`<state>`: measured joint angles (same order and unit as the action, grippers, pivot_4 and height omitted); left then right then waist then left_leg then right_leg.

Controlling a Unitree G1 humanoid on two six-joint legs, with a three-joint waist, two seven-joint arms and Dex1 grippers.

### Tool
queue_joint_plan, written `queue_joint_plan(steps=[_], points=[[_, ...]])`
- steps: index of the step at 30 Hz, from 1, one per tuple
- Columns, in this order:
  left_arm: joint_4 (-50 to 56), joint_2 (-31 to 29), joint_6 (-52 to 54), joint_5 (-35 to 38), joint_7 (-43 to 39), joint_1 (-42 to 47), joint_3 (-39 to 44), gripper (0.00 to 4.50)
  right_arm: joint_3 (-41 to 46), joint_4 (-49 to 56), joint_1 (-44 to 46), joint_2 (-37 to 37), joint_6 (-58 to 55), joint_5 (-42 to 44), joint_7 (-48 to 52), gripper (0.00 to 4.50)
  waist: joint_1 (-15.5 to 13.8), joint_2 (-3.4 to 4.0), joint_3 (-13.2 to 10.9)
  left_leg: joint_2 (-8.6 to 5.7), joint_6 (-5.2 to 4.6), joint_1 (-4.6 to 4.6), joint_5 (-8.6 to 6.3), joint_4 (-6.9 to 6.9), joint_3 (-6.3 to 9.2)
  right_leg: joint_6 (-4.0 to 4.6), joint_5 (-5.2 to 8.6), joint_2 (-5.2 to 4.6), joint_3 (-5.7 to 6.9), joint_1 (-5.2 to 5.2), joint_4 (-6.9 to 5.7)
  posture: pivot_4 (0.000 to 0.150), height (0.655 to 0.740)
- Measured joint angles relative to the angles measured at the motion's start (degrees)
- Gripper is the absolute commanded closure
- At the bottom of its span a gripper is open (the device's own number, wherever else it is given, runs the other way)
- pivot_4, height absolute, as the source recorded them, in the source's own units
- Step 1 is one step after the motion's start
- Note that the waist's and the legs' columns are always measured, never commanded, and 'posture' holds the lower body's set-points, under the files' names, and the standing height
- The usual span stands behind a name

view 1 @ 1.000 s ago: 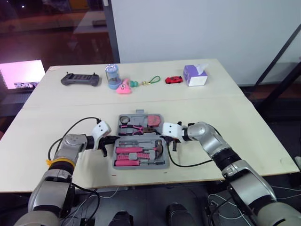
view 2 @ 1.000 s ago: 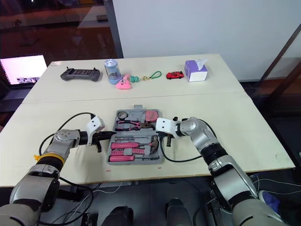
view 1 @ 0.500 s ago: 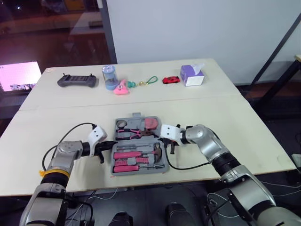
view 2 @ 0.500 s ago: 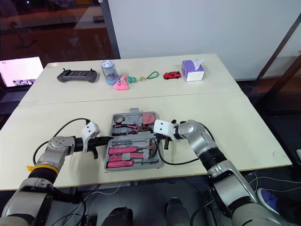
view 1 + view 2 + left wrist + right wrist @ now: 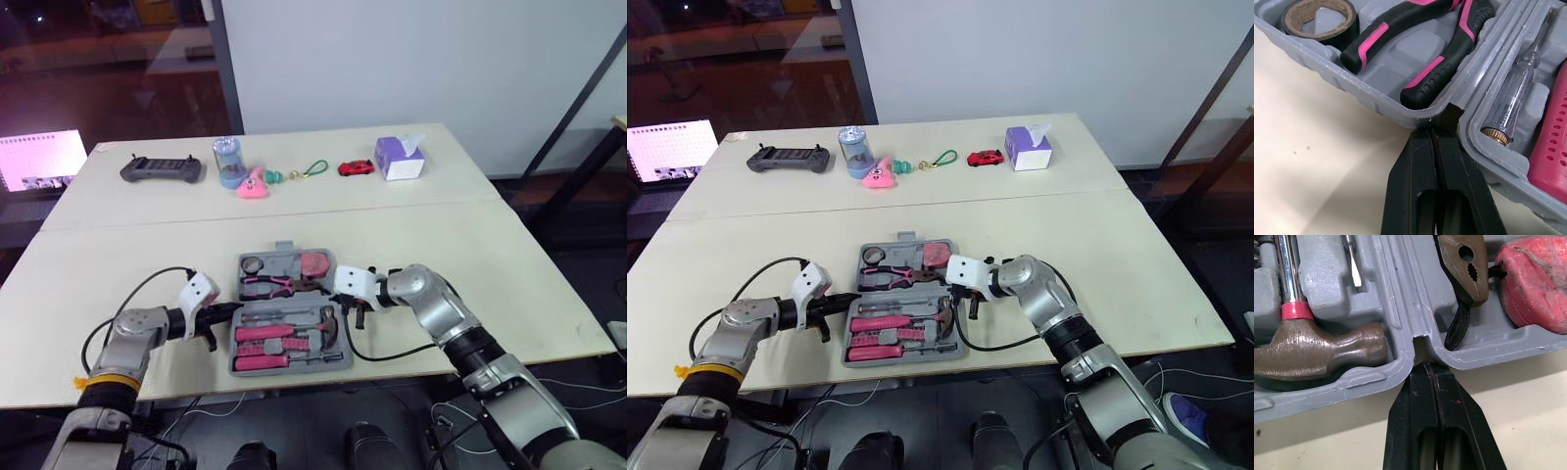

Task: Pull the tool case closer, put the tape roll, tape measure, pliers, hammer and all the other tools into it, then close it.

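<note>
Your left gripper (image 5: 1436,134), fingers pressed together, sets its tips in the hinge notch at the left end of the tool case (image 5: 286,246). The case now sits nearer the table's (image 5: 490,264) front edge than a second ago, so the pull looks nearly complete. It lies open between both grippers with the pliers (image 5: 1425,54) and hammer (image 5: 1317,350) seated, and your right gripper (image 5: 1425,368), likewise closed, meets the notch at the right end.

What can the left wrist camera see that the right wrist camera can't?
Left wrist camera: the tape roll, the handles of the pliers and a clear screwdriver. Right wrist camera: the hammer, the pliers' nose and the pink tape measure. Both: the grey tool case, with the shut left gripper or right gripper at its hinge gap.
</note>
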<state>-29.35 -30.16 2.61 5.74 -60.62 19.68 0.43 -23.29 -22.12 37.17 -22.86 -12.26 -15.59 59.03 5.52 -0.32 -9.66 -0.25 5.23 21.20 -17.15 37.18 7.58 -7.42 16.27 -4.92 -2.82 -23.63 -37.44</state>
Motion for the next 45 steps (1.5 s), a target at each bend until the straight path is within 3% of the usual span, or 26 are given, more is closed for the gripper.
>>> queue_joint_plan(steps=[24,29,32,35,39,45], points=[[1.93,-0.24,0.83,1.22,1.27,-1.41,-0.48,4.48,1.68,0.97,-0.1,-1.43,-7.78,2.94,2.2,4.5,-0.49,-0.01,0.24,0.0,-0.07,-0.12,-0.04,0.01,0.01,0.0,0.0,-0.01,0.0,0.16,0.04,0.15,0.74],[5.17,-3.39,0.67,7.61,-0.46,-6.6,6.09,4.48,7.17,-4.2,2.36,-8.6,-12.91,5.85,2.38,4.5,-1.53,-0.01,0.22,0.0,-0.07,0.0,-0.04,0.0,0.0,0.0,0.0,-0.05,0.0,0.05,0.07,0.15,0.74],[10.72,-4.4,2.56,13.24,-2.04,-10.94,10.49,4.5,11.71,-5.53,3.54,-10.5,-17.59,9.2,3.2,3.56,-1.61,0.0,0.21,0.0,-0.28,0.02,-0.15,-0.01,-0.01,0.0,0.0,-0.06,0.01,0.04,0.06,0.15,0.74],[22.14,-4.05,6.91,19.55,-4.87,-15.4,10.59,4.5,14.96,-6.76,5.98,-8.66,-24.58,14.05,3.46,2.12,-1.52,0.01,0.21,0.0,-0.28,0.03,-0.16,-0.01,-0.01,0.0,0.0,-0.06,-0.01,0.04,0.06,0.15,0.74],[31.12,-3.2,11.61,21.15,-4.91,-19.23,6.6,4.5,21.32,-11.09,10.63,-4.32,-34.18,19.01,-1.77,0.14,-1.55,0.04,0.19,0.0,-0.29,0.01,-0.16,-0.03,-0.02,0.01,0.0,-0.06,-0.01,0.04,0.04,0.15,0.74],[32.84,0.15,13.23,17.54,-0.11,-19.26,-0.97,4.5,25.94,-17.08,13.0,-0.11,-40.14,24.49,-6.8,0.06,-1.7,0.04,0.19,-0.01,-0.29,0.04,-0.16,-0.01,-0.02,0.01,0.0,-0.06,0.0,0.05,0.06,0.15,0.74]])
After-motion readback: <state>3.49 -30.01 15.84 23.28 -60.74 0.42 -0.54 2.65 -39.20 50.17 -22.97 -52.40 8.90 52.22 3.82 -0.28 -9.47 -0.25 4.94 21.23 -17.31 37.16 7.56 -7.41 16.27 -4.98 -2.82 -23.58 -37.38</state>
